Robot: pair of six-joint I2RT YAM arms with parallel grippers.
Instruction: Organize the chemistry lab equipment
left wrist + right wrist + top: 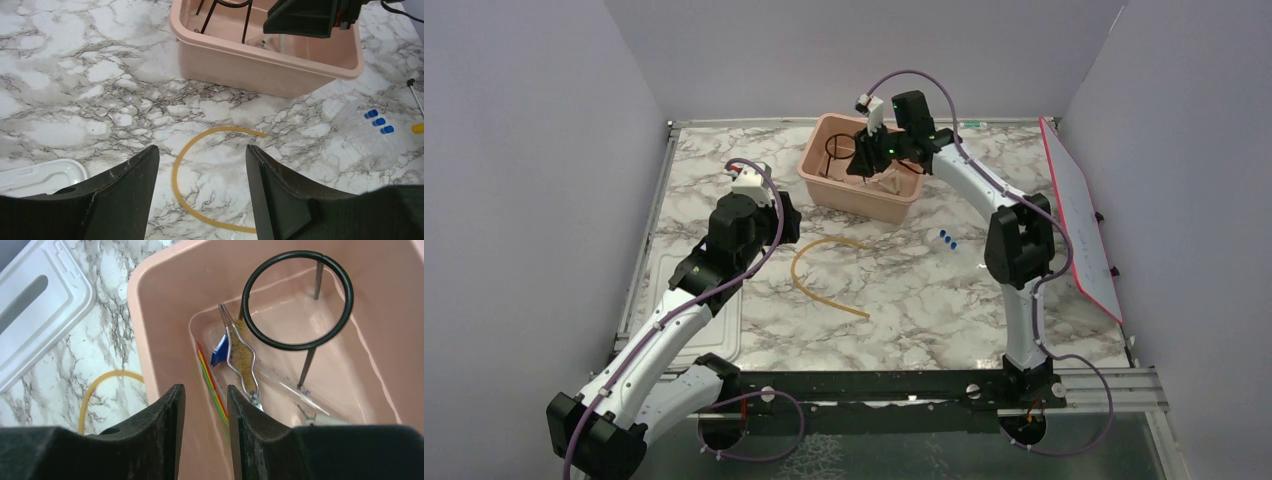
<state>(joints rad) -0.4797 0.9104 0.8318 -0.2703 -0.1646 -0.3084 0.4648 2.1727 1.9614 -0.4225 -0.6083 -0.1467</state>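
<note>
Right gripper [206,390], narrowly parted and empty, hung over the tub [160,340] containing the ring stand [246,305]. Left gripper [202,150], wide open and empty, hovered above the tube [176,175] on the table [75,75].

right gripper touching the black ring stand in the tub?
Apart. Right wrist view: the right gripper fingertips lie clear of the ring stand, with the pink tub interior visible between them.

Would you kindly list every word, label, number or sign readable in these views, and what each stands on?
None can be read in any view.
Red-framed white board against the right wall: faint dark marks, too small to read.
Pink plastic tub and flat white lid: no labels visible.
</note>
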